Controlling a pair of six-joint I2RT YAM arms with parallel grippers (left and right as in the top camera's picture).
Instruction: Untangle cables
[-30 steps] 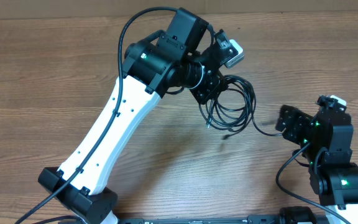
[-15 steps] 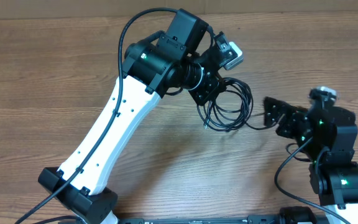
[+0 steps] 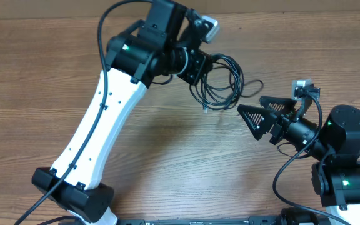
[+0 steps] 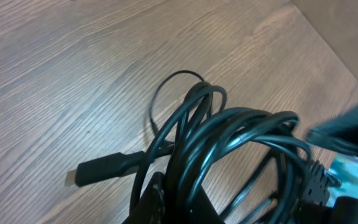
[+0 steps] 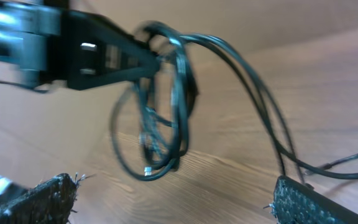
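The cables point(image 3: 222, 81) are a tangled bundle of thin black loops hanging from my left gripper point(image 3: 200, 67), which is shut on them above the table. In the left wrist view the loops point(image 4: 229, 137) fan out from the left gripper point(image 4: 179, 202), and a plug connector point(image 4: 104, 168) hangs at the left. My right gripper point(image 3: 250, 104) is open and empty, to the right of the bundle and pointing at it. The right wrist view shows the bundle point(image 5: 160, 124) between and beyond the open right gripper point(image 5: 179, 205), with strands trailing right past one of its fingers point(image 5: 316, 199).
The wooden table point(image 3: 167, 156) spreads under both arms. A loose cable end point(image 3: 255, 84) sticks out to the right of the bundle. The left arm's white link point(image 3: 92, 125) crosses the table's left half. A thicker black arm cable point(image 3: 286, 172) loops by the right base.
My left gripper has carried the bundle up and to the left. My right gripper has swung left toward the bundle and opened wide; the strand that ran to it now hangs free.
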